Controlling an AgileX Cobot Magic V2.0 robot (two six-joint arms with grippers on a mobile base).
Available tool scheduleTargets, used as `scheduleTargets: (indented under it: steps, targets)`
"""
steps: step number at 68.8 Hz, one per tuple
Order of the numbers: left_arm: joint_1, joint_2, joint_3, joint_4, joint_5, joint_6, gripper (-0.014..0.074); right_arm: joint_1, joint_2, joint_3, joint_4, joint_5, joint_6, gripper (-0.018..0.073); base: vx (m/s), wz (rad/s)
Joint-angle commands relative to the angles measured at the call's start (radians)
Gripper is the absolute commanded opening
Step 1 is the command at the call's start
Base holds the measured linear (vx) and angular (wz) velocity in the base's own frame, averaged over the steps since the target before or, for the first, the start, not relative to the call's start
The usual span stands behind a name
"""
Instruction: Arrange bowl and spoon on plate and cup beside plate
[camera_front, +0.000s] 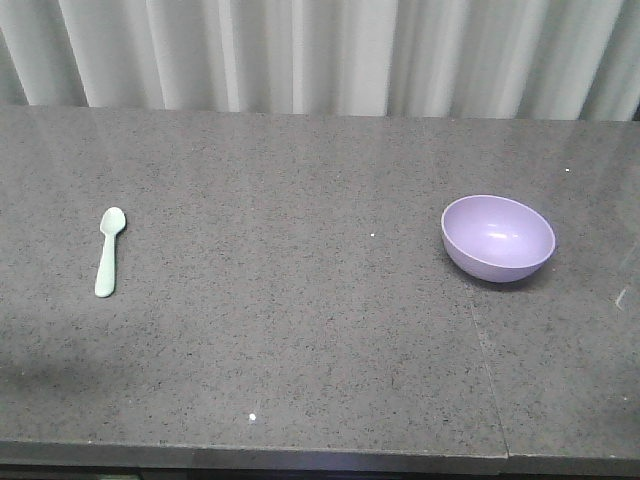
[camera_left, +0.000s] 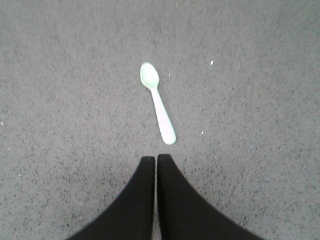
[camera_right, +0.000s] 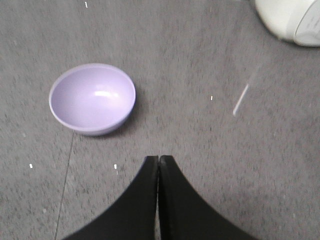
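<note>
A pale mint-green spoon (camera_front: 109, 250) lies flat on the grey speckled table at the left, scoop pointing away. In the left wrist view the spoon (camera_left: 157, 101) sits just ahead of my left gripper (camera_left: 156, 158), which is shut with nothing in it. The lavender bowl (camera_front: 498, 237) stands upright at the right. In the right wrist view the bowl (camera_right: 93, 98) is ahead and to the left of my right gripper (camera_right: 158, 158), also shut and empty. The plate and the cup are out of view. Neither gripper shows in the front view.
The grey table (camera_front: 300, 330) runs to a front edge near the bottom of the front view, with a pale curtain (camera_front: 320, 50) behind it. A white rounded object (camera_right: 292, 20) sits at the top right of the right wrist view. A seam (camera_front: 490, 370) crosses the tabletop.
</note>
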Motion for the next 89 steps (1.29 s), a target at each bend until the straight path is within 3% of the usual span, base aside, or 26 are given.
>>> scheduleTargets:
  steps: [1, 14, 25, 26, 37, 44, 52, 71, 89]
  targets:
    - [0.000, 0.019, -0.034, -0.015, -0.039, -0.007, -0.0006, 0.004, 0.032, -0.031, -0.016, -0.011, -0.016, -0.0009, 0.00, 0.00]
    - [0.000, 0.041, -0.034, -0.015, -0.022, -0.007, -0.0006, 0.004, 0.069, -0.031, -0.015, 0.041, -0.049, 0.0030, 0.00, 0.00]
    - [0.000, 0.042, -0.034, -0.015, -0.026, -0.007, 0.0033, 0.004, 0.072, -0.031, -0.014, 0.040, -0.048, 0.0166, 0.00, 0.00]
    - [0.000, 0.042, -0.034, -0.014, -0.026, -0.005, 0.0102, 0.004, 0.072, -0.031, -0.011, 0.033, -0.039, 0.0279, 0.00, 0.00]
    - [0.000, 0.042, -0.034, -0.014, -0.026, 0.019, 0.0316, 0.004, 0.072, -0.031, -0.011, 0.027, -0.012, 0.0461, 0.00, 0.00]
    - [0.000, 0.042, -0.034, -0.014, -0.029, 0.019, 0.0482, 0.004, 0.072, -0.031, -0.011, 0.019, 0.002, 0.0519, 0.00, 0.00]
    - [0.000, 0.042, -0.034, -0.015, -0.031, 0.018, 0.0601, 0.004, 0.072, -0.031, -0.011, 0.019, 0.002, 0.0530, 0.00, 0.00]
    - [-0.018, 0.112, -0.034, -0.043, -0.026, 0.014, 0.0587, 0.004, 0.072, -0.031, -0.011, 0.001, 0.002, 0.0527, 0.00, 0.00]
    - [-0.088, 0.315, -0.035, -0.033, -0.098, -0.068, 0.0585, 0.004, 0.072, -0.031, 0.004, -0.013, 0.004, 0.0527, 0.00, 0.00]
